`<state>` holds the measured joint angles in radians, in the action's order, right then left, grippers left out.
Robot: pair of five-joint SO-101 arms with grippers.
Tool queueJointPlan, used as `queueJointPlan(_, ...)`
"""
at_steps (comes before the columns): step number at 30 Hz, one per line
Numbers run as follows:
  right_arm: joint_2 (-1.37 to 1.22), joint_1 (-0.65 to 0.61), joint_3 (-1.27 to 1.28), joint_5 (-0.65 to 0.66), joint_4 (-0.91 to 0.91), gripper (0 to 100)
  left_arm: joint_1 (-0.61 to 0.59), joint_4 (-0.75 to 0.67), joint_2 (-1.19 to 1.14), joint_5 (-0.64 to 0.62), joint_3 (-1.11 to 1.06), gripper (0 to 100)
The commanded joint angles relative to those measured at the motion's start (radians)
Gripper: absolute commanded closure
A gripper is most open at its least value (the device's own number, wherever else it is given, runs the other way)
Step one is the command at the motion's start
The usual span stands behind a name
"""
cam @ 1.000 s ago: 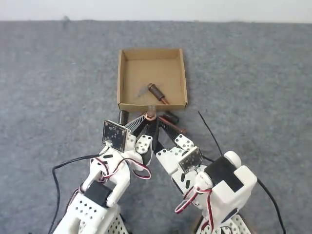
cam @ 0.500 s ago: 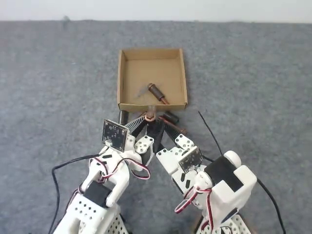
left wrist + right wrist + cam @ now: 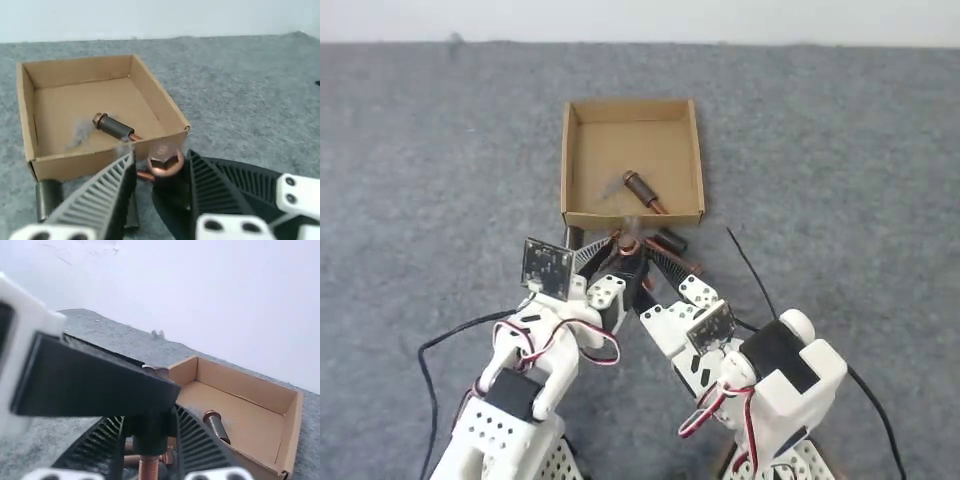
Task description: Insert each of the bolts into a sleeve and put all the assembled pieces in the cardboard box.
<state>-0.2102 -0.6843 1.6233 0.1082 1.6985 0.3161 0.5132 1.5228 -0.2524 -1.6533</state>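
Mid-assembly, just in front of the box (image 3: 697, 150). The right gripper (image 3: 149, 421) has its fingers clamped on a dark sleeve (image 3: 150, 436), held clear of the tabletop (image 3: 840, 150), prob. so both ends stay free for feeding. Copper thread shows past the sleeve in the right wrist view, so the bolt (image 3: 162, 161) looks to be through, or nearly. The left gripper (image 3: 160, 159) sits at the bolt's head end. Its fingers are parted w/ the head btwn the tips and a gap on one side, so it looks unclamped, not pinched. Both arms crowd the box's near wall, likely to keep the drop-in short. Inside the box lies one done piece (image 3: 642, 191), slanted, near that wall. A spare sleeve (image 3: 574, 238) lies just outside the wall on the left arm's side. Another sleeve (image 3: 672, 241) and a loose bolt (image 3: 687, 266) lie on the right arm's side, all in easy reach. Progress, as judged: one piece boxed, one being joined, at least one more set waiting. Next prob.: seat the bolt fully, then carry the pair over the wall. Risk: the bolt could drop back out if tipped head-down.
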Motion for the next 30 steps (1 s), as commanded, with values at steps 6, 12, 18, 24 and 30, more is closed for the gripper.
queueJointPlan(6,0.008,0.018,0.012,0.012,0.025,99.2,-0.029,0.009,0.021,0.000,0.070,85)
queueJointPlan(12,0.008,0.018,0.012,0.012,0.025,99.2,-0.012,0.011,0.021,-0.015,0.124,85)
queueJointPlan(18,0.008,0.019,0.012,0.012,0.024,99.2,0.087,0.014,0.021,-0.057,0.157,86)
queueJointPlan(24,0.008,0.019,0.012,0.014,0.024,99.2,0.094,0.178,0.021,-0.057,0.254,87)
queueJointPlan(30,0.008,0.019,0.012,0.014,0.024,99.2,0.023,0.236,0.021,-0.051,0.289,98)
